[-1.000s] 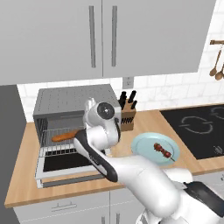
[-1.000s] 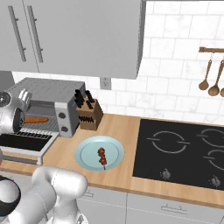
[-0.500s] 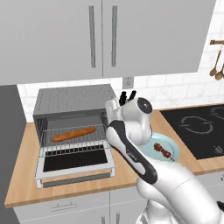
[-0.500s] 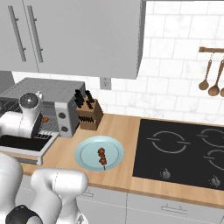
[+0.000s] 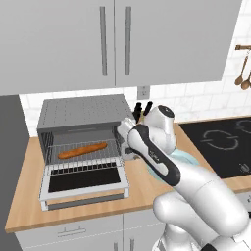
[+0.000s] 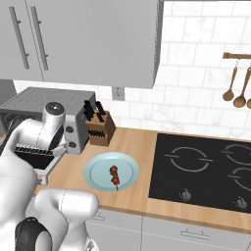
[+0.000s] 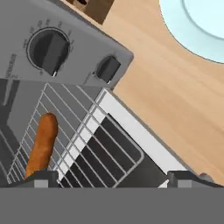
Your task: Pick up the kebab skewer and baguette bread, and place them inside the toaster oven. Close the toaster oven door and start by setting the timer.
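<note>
- My gripper (image 7: 109, 177), jaws apart and empty, is pulling back from the toaster oven (image 5: 81, 128).
- The baguette bread (image 5: 82, 150) is now lying on its rack.
- The kebab skewer (image 6: 114, 176) is waiting on the plate (image 6: 98, 166), mid-tabletop.

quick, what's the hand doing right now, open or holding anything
Hand: open, holding nothing, over the oven door.
</note>
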### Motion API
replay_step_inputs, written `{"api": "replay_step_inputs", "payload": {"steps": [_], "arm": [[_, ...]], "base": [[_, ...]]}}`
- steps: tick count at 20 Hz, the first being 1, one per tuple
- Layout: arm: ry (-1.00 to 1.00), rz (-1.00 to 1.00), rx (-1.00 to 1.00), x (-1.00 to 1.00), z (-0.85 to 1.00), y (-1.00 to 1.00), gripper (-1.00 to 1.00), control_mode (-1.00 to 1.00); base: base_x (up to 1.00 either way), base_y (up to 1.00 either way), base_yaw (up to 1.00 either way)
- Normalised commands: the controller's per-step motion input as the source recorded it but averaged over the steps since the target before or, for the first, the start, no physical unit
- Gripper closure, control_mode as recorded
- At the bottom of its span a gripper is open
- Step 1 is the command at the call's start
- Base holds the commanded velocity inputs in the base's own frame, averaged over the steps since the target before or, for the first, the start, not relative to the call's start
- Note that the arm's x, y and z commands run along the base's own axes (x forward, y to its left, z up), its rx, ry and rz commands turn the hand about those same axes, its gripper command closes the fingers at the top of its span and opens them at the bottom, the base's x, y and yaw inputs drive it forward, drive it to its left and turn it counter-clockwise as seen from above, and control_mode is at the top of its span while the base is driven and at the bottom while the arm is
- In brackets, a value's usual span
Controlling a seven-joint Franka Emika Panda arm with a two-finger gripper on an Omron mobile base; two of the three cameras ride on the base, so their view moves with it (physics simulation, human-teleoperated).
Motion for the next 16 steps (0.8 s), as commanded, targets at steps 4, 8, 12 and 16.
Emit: {"api": "replay_step_inputs", "payload": {"steps": [4, 8, 12, 16], "arm": [[-0.01, 0.38, -0.36, -0.25, -0.26, -0.37, -1.00, -1.00], [-0.03, 0.36, -0.28, -0.29, -0.01, -0.76, -1.00, -1.00], [-0.03, 0.32, -0.22, -0.15, -0.03, -0.91, -1.00, -1.00], [0.10, 0.26, -0.18, 0.00, 0.00, -0.90, -1.00, -1.00]], "base": [[0.00, 0.00, 0.00], [0.00, 0.00, 0.00], [0.00, 0.00, 0.00], [0.00, 0.00, 0.00]]}}
